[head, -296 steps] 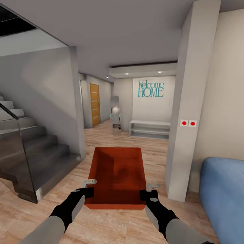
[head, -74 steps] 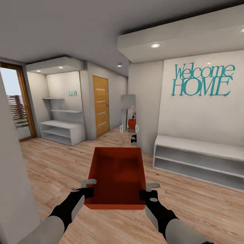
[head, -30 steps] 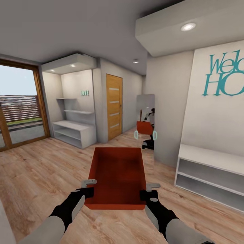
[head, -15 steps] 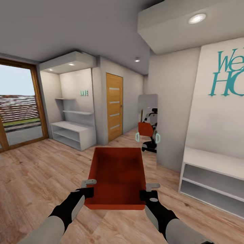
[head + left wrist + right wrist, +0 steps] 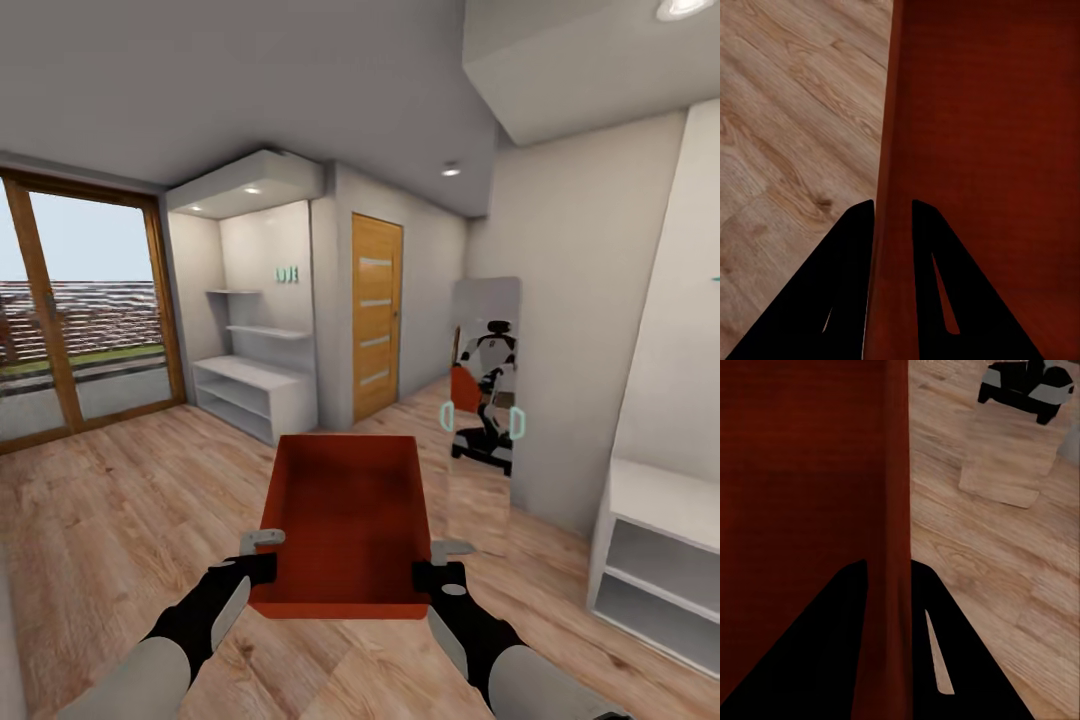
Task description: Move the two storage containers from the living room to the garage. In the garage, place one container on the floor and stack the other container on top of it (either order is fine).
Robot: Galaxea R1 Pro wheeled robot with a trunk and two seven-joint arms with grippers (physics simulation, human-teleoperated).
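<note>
I hold one red-orange storage container point(image 5: 345, 520) level in front of me, above a light wood plank floor point(image 5: 130, 500). My left gripper point(image 5: 262, 562) is shut on its left wall point(image 5: 886, 150), one finger on each side of the wall. My right gripper point(image 5: 432, 568) is shut the same way on the right wall point(image 5: 896, 495). The bin is lidless and holds nothing. The second container, the garage and its concrete floor are out of view.
A wooden door with frosted strips point(image 5: 377, 315) stands ahead in a hallway. White shelves point(image 5: 255, 390) sit left of it, a glass patio door point(image 5: 80, 310) further left. A mirror point(image 5: 483, 385) reflecting me leans ahead right, beside a white bench shelf point(image 5: 660, 540).
The whole view has swung and advanced: door, shelves and mirror have slid rightward and grown, the wall lettering has left the view. Both grippers hold the container as before.
</note>
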